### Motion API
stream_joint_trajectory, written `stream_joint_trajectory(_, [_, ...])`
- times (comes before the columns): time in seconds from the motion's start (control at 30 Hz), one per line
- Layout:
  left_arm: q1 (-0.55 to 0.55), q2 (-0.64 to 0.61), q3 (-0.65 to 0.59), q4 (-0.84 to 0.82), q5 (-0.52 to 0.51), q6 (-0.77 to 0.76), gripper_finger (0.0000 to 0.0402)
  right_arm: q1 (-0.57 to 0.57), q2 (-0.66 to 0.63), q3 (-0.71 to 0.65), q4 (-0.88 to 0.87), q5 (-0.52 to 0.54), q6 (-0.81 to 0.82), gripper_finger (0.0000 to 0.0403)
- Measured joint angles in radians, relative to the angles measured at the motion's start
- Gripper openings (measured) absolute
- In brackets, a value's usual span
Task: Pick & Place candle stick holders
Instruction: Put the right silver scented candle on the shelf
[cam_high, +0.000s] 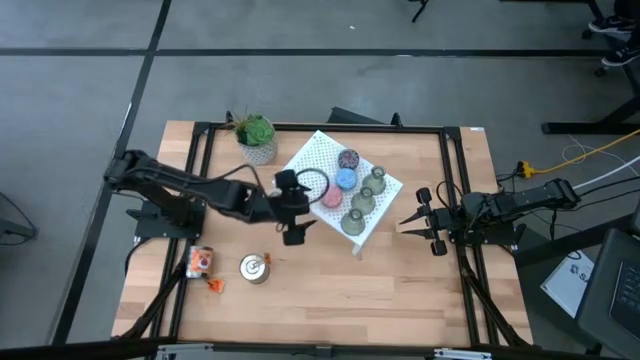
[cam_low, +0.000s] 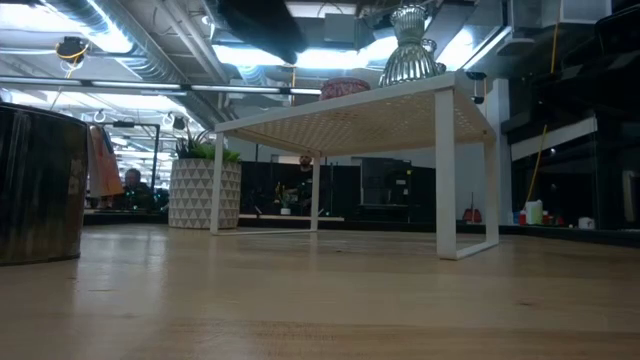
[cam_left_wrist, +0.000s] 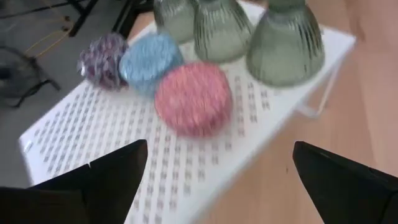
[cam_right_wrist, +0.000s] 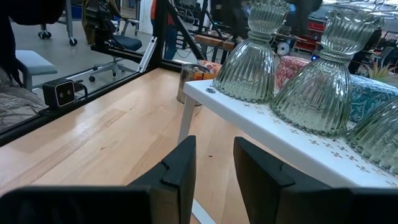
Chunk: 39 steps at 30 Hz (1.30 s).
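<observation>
A white perforated stand (cam_high: 322, 152) carries six candle stick holders: purple (cam_high: 348, 159), blue (cam_high: 346, 180), pink (cam_high: 330, 197) and three olive-green bell-shaped ones (cam_high: 364, 198). One shiny silver can (cam_high: 256, 268) stands on the table toward the near left. My left gripper (cam_high: 298, 210) is open and empty at the stand's left edge. In its wrist view (cam_left_wrist: 221, 180) the pink holder (cam_left_wrist: 194, 98) stands just ahead of the fingers. My right gripper (cam_high: 408, 222) is open by a narrow gap and empty, just right of the stand. It faces the green holders (cam_right_wrist: 323, 81).
A green potted plant (cam_high: 257, 138) stands at the table's far side, left of the stand. An orange-printed object (cam_high: 200, 262) and a small orange piece (cam_high: 216, 286) lie near the left front. Bare wood lies along the near edge (cam_high: 360, 300).
</observation>
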Motion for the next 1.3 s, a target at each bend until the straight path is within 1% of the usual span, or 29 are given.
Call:
stream_joint_trajectory(0.1, [-0.067,-0.010,0.000,-0.077,-0.059,-0.054,0.0400,0.000,0.000,0.000,0.000,0.000,0.000,0.0112])
stream_joint_trajectory(0.17, [-0.106,-0.010,0.000,-0.098,-0.060,-0.057,0.0400,0.000,0.000,0.000,0.000,0.000,0.000,0.0112])
stream_joint_trajectory(0.37, [-0.182,-0.010,0.000,-0.118,0.028,0.067,0.0400,0.000,0.000,0.000,0.000,0.000,0.000,0.0112])
stream_joint_trajectory(0.47, [-0.209,-0.010,0.000,-0.123,0.037,0.120,0.0400,0.000,0.000,0.000,0.000,0.000,0.000,0.0112])
stream_joint_trajectory(0.6, [-0.241,-0.010,0.000,-0.144,0.061,0.134,0.0400,0.000,0.000,0.000,0.000,0.000,0.000,0.0112])
stream_joint_trajectory(0.77, [-0.263,-0.005,0.000,-0.118,0.114,0.134,0.0400,0.000,0.000,0.000,0.000,0.000,0.000,0.0112])
stream_joint_trajectory(0.87, [-0.272,-0.006,0.000,-0.105,0.146,0.087,0.0400,0.000,0.000,0.000,0.000,0.000,0.000,0.0112])
stream_joint_trajectory(1.03, [-0.273,-0.005,0.000,-0.083,0.259,-0.032,0.0400,0.000,0.000,0.000,0.000,0.000,0.000,0.0112])
stream_joint_trajectory(1.13, [-0.272,-0.005,0.000,-0.059,0.262,-0.080,0.0400,0.000,0.000,0.000,0.000,0.000,0.000,0.0112])
stream_joint_trajectory(1.3, [-0.273,0.001,0.000,-0.061,0.286,-0.215,0.0400,0.000,0.000,0.000,0.000,0.000,0.000,0.0112])
